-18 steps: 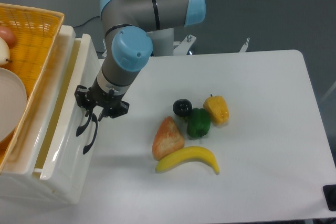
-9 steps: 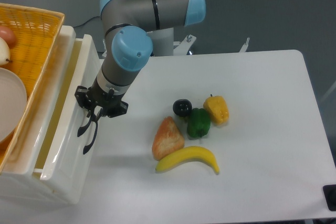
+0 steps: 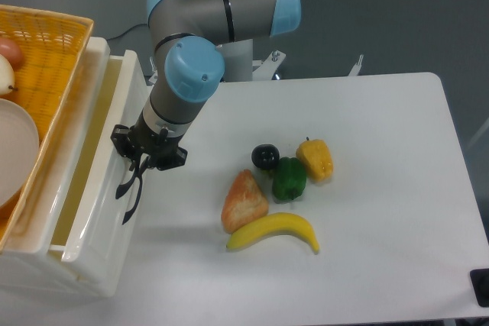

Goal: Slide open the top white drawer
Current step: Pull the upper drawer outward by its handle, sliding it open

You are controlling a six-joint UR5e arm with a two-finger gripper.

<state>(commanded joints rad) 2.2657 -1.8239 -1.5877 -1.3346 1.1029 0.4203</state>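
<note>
White table (image 3: 382,150) at the left holds the cabinet whose top white drawer (image 3: 92,181) stands partly out under the basket (image 3: 46,51), the gripper (image 3: 141,167) closing at its front, so pulling farther rightward likely comes next.

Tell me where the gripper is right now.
The gripper is at the left of the camera view, at the front of the top white drawer, left of the bread.
</note>
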